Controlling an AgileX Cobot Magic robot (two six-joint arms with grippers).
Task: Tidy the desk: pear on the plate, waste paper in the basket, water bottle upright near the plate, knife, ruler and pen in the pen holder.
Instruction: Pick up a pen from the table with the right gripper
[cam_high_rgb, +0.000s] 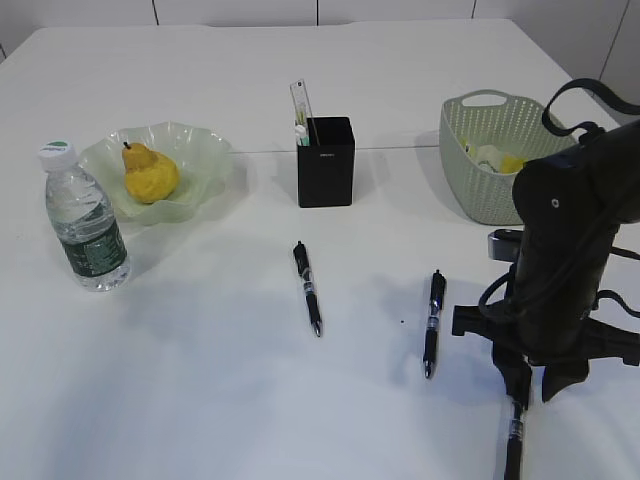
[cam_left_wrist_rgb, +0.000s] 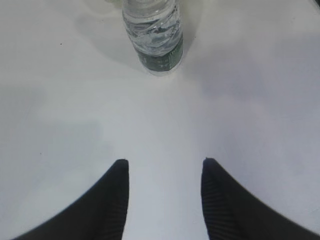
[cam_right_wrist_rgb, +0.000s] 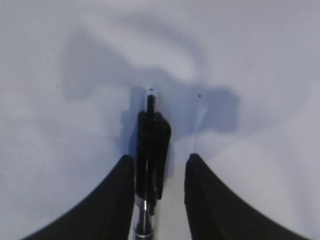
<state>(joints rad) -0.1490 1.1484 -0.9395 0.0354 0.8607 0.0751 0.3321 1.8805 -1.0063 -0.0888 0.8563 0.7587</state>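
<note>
A third pen (cam_right_wrist_rgb: 150, 150) is seen lying on the desk (cam_high_rgb: 200, 380) well in front of the pen holder (cam_high_rgb: 325, 160) and to its right, its long axis running along the right gripper (cam_right_wrist_rgb: 159, 200) and between its spread fingers. The jaws straddle the barrel; whether they touch it cannot be told. Two more pens (cam_high_rgb: 308, 287) (cam_high_rgb: 432, 322) lie nearer the holder. The left gripper (cam_left_wrist_rgb: 165, 200) hangs released, empty, facing the upright water bottle (cam_left_wrist_rgb: 154, 35). The right arm is judged far nearer.

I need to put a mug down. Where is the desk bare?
Bare: the front-left desk, below the water bottle and left of the pens; also behind the plate. Crowded: front right, around the right end effector.
</note>
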